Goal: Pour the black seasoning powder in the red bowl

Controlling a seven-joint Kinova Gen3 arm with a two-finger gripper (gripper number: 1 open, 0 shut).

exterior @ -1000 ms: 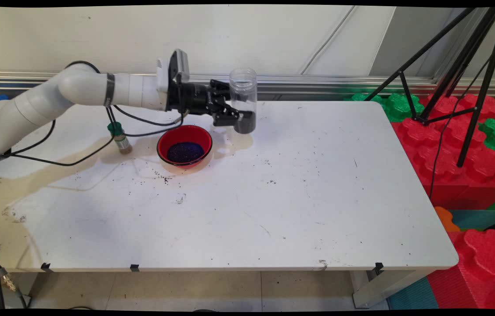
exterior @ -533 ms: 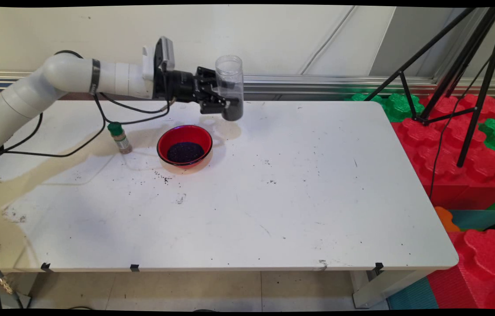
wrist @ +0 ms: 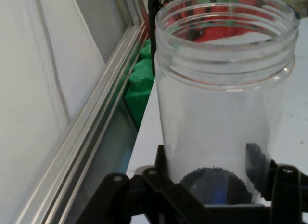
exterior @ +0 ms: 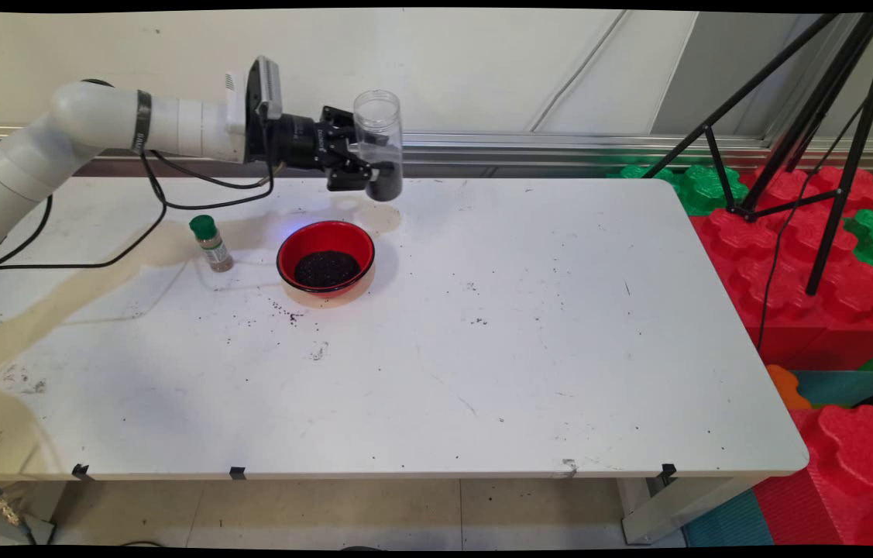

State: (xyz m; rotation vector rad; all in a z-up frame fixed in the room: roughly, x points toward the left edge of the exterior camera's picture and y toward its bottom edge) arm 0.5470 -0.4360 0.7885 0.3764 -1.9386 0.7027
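Your arm has swung left since a second ago, carrying the jar through the air, and it now hangs above the far rim of the bowl's patch rather than to its right. Far left on the bench [exterior: 529,372] stands the small green-capped bottle [exterior: 211,243], upright and well clear of everything. Just right of it sits the red bowl [exterior: 325,257], dark grains pooled in its bottom, with loose specks scattered in front. Above and behind the bowl, your hand [exterior: 371,167] reaches out level from the left, fingers pinching the clear jar [exterior: 379,141] low on its body; the jar is upright, mouth open at the top. Over at the right edge, tripod legs [exterior: 808,116] stand on red and green foam blocks [exterior: 831,302]. The hand view gives you what the main view can't: inside the jar [wrist: 224,89], dark grains filling about the bottom third, the walls above it clear.
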